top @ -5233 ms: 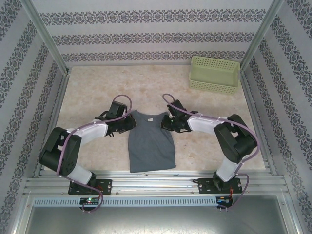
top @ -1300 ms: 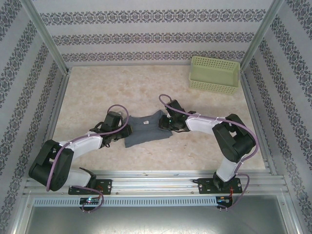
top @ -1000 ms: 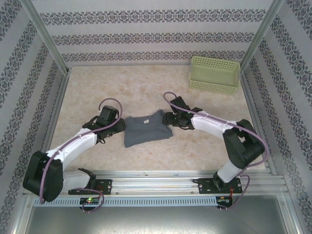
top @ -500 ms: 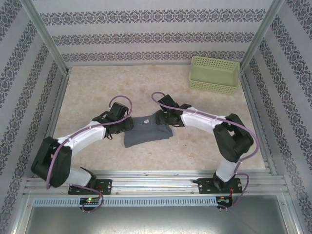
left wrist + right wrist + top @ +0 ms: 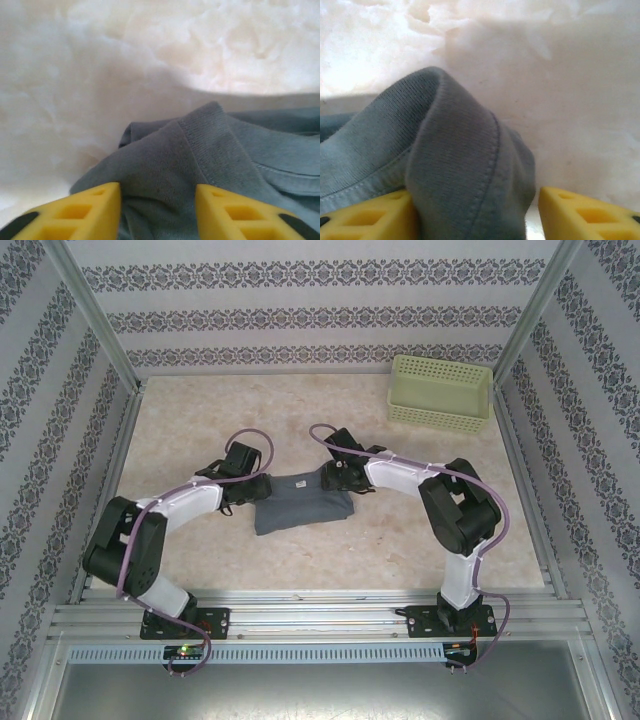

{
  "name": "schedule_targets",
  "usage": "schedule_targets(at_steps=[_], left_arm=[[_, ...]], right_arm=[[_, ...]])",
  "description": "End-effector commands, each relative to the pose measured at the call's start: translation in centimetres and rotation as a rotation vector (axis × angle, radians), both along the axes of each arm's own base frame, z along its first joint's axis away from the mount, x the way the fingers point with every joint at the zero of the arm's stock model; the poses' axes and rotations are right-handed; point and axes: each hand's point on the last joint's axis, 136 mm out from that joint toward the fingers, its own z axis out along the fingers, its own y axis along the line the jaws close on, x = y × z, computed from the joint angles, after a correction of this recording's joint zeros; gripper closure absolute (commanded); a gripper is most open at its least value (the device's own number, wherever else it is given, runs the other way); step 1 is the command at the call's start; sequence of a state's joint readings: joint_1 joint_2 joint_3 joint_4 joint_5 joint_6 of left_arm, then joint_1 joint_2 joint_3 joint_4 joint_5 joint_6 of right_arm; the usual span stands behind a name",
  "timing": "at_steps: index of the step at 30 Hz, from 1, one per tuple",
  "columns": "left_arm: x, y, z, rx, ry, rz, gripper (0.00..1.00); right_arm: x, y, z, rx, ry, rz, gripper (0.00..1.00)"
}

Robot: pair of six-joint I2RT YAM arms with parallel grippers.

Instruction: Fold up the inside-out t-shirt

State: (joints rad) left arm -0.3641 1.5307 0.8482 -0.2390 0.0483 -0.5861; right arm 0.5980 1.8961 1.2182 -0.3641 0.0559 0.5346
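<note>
The marbled table (image 5: 200, 430), boxed in by patterned walls (image 5: 300, 300), has a pale green perforated basket (image 5: 440, 392) in its far right corner, well apart from the work. The inside-out t-shirt (image 5: 300, 508) lies mid-table as a short folded band between both arms. The left gripper (image 5: 157, 192) straddles a ribbed fold that fills its half-spread jaws; whether it pinches, I cannot tell. The right gripper (image 5: 475, 195) stands wider around a thick hem roll, with bare table showing beside one finger, so nothing is clamped. Five seconds ago the shirt lay full length toward the near edge; half a second ago it already lay as now.
</note>
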Motion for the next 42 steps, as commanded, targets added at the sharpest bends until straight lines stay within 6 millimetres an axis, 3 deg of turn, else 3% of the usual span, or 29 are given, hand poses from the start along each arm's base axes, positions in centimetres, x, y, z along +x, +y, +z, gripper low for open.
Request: schedule_targets(at_steps=[1, 4, 7, 11, 16, 21, 25, 29, 34, 39, 42], left_arm=[[-0.1, 1.2, 3.8, 0.024, -0.06, 0.017, 0.53], [-1.0, 1.2, 4.8, -0.004, -0.068, 0.027, 0.49], [-1.1, 0.6, 4.3, -0.032, -0.031, 0.023, 0.39], [-0.5, 0.8, 2.5, -0.027, 0.043, 0.066, 0.33], [0.8, -0.3, 0.1, -0.08, 0.094, 0.068, 0.34], [1.9, -1.2, -1.0, -0.107, 0.104, 0.055, 0.45], [2.9, -2.4, -0.2, -0.165, 0.057, 0.016, 0.65], [3.7, -2.2, 0.8, -0.18, 0.006, 0.007, 0.8], [4.1, -1.3, 1.9, -0.258, -0.063, 0.022, 0.87], [3.2, 1.0, 1.5, -0.211, -0.033, 0.072, 0.72], [2.2, 2.5, 1.7, -0.147, -0.006, 0.098, 0.53]], right_arm=[[0.1, -1.2, 4.2, -0.063, -0.092, 0.014, 0.31], [-1.0, -1.5, 5.9, -0.111, -0.135, 0.036, 0.29], [-2.0, -1.1, 6.6, -0.108, -0.148, 0.05, 0.29], [-2.6, -0.9, 6.2, -0.101, -0.138, 0.049, 0.28], [-2.9, -0.1, 4.8, -0.065, -0.106, 0.052, 0.28], [-2.8, 0.8, 3.0, -0.045, -0.069, 0.06, 0.28], [-2.1, 1.2, 1.8, -0.038, -0.05, 0.064, 0.32], [-0.8, 0.8, 1.0, -0.029, -0.039, 0.045, 0.4], [0.8, 0.1, 1.3, -0.025, -0.046, 0.03, 0.43], [1.0, -0.8, 2.6, -0.049, -0.072, 0.023, 0.32], [0.4, -1.3, 3.9, -0.078, -0.096, 0.032, 0.22]])
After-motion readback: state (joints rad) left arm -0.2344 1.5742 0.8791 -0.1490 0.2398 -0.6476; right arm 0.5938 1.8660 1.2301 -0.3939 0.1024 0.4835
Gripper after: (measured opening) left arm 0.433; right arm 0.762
